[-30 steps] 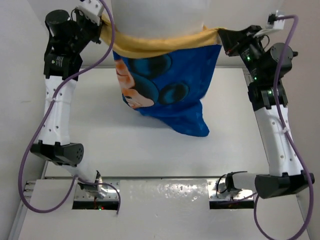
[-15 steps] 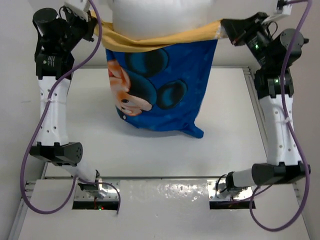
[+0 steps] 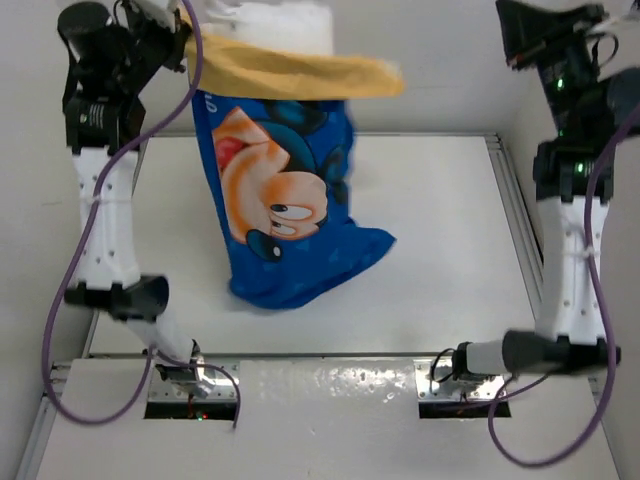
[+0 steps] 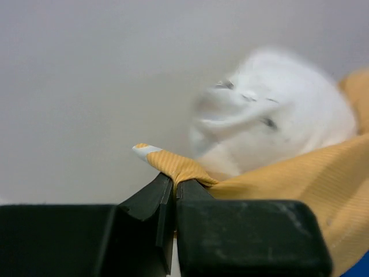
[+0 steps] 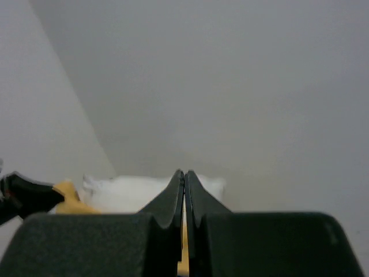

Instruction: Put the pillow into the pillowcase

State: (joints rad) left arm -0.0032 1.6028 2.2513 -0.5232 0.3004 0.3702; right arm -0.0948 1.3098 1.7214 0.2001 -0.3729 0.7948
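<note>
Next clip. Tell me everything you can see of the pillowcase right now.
The pillowcase is soft fabric, blue with a big cartoon mouse on the side facing the top camera, orange-yellow along its top rim. It hangs slack from the shut left gripper, which pinches one orange corner; the rest of the rim juts right unsupported. Its lower end hangs free above the table. The white pillow pokes out of the mouth. The shut right gripper is clear of it.

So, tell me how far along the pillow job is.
Partly done: the pillow sits only partly inside the pillowcase, its white top showing above the orange rim. In hand: the left gripper is shut on a rim corner; the right gripper is shut on nothing, away from the case. Left: get the rest of the pillow in, probably regripping the free side.
</note>
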